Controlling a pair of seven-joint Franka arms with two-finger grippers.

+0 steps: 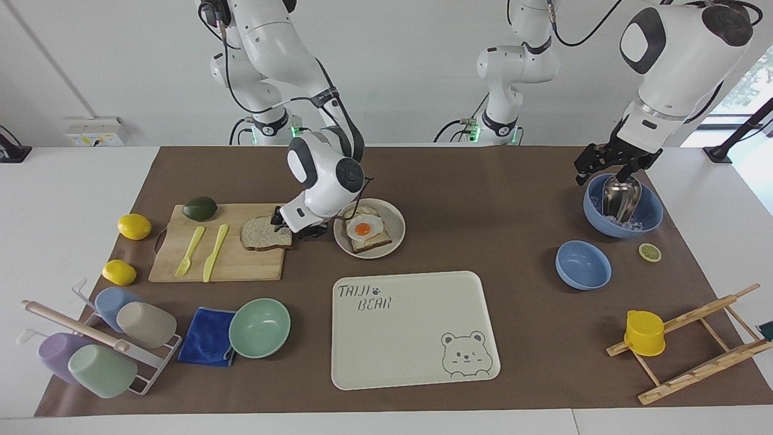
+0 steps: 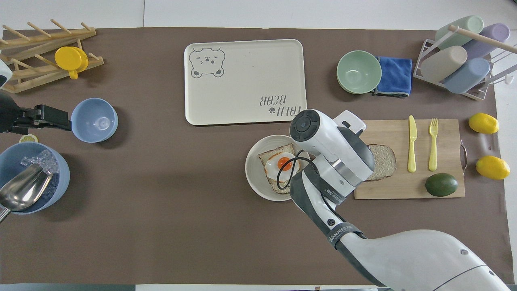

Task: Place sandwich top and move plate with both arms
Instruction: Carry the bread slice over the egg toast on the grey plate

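Note:
The sandwich top (image 1: 263, 234), a pale speckled slice, lies flat on the wooden cutting board (image 1: 235, 266); it also shows in the overhead view (image 2: 384, 161). My right gripper (image 1: 295, 226) is open, low over the slice's end toward the plate; whether it touches is unclear. In the overhead view the right arm's wrist hides that end. The plate (image 1: 397, 232), also in the overhead view (image 2: 252, 171), sits beside the board and holds a toasted slice with a fried egg (image 1: 365, 230). My left gripper (image 1: 607, 171) waits over a blue bowl's rim.
The board also holds a yellow knife (image 1: 215, 252), a yellow fork (image 1: 190, 251) and an avocado (image 1: 200, 208). The bear tray (image 1: 413, 329) lies farther from the robots than the plate. Under the left gripper, the blue bowl (image 1: 649, 220) holds ice and a metal scoop (image 1: 620, 196).

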